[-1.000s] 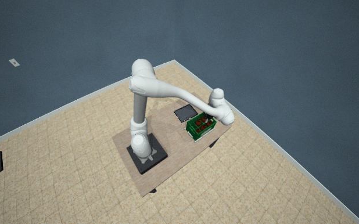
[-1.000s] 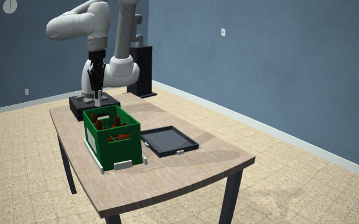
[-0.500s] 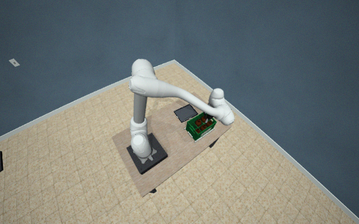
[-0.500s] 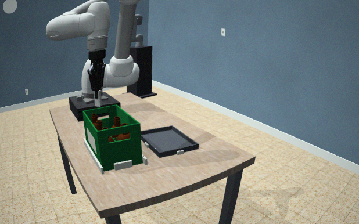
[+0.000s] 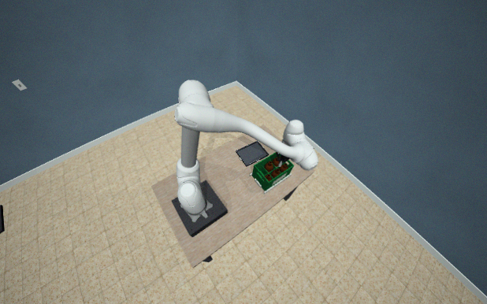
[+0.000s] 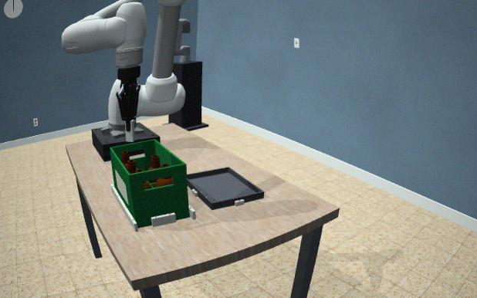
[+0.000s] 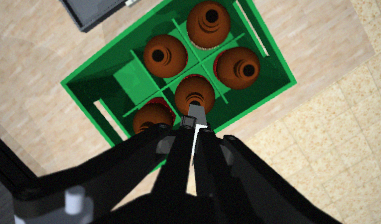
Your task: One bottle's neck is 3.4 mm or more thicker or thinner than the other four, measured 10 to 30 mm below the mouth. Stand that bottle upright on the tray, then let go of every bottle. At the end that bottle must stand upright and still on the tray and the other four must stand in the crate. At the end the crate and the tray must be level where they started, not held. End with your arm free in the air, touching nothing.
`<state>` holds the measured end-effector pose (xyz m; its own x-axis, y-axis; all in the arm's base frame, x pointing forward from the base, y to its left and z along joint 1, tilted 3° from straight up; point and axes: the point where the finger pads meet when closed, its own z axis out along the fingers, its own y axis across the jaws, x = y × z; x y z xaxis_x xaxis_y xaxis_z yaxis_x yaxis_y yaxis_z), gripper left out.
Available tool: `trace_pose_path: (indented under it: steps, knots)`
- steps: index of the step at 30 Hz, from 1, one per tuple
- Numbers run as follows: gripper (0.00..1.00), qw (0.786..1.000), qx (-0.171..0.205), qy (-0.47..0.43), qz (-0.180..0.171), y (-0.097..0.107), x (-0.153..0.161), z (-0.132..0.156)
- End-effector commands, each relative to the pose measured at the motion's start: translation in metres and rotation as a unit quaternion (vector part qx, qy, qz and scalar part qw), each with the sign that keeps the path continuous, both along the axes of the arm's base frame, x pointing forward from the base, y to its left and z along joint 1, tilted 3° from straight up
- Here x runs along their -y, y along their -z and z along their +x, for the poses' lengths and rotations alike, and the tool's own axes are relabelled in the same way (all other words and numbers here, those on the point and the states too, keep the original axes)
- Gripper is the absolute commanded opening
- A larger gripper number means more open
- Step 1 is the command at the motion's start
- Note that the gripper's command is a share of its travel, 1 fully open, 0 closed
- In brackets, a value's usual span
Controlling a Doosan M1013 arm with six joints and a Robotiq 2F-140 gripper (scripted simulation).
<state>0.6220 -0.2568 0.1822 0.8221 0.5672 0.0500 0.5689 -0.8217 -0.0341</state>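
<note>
The green crate [image 5: 260, 182] [image 6: 163, 204] [image 7: 98, 77] stands level on the table. Several brown bottles stand in its compartments: in the wrist view one bottle [image 7: 208, 30] at the top, one bottle [image 7: 166, 62] left of it, one bottle [image 7: 231, 72] at the right, one bottle [image 7: 191, 90] in the middle and one bottle [image 7: 150, 117] at the lower left, partly hidden by a finger. One compartment is empty. My gripper [image 6: 130, 136] [image 7: 194, 116] is shut with nothing between its fingers, above the crate and its bottles. The dark tray [image 5: 251, 153] [image 6: 226, 185] [image 7: 93, 10] lies flat and empty beside the crate.
Pale stop blocks [image 6: 164, 219] stand around the crate's foot, and small ones [image 6: 239, 202] at the tray. The arm's dark base plate [image 5: 217, 205] is at the other end of the table [image 5: 241, 197] [image 6: 221, 239].
</note>
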Motion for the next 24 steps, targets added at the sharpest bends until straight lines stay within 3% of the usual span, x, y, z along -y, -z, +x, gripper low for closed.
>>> trace_pose_path:
  steps: [1,15,16,24]
  knots:
    - [0.00,1.000,-0.003,0.003,-0.001,0.0035,0.0017,-0.0028]
    - [0.00,1.000,-0.003,0.003,-0.001,0.0035,0.0017,-0.0028]
    - [0.38,1.000,-0.003,0.003,-0.001,0.0035,0.0017,-0.0028]
    - [0.38,1.000,-0.003,0.003,-0.001,0.0035,0.0017,-0.0028]
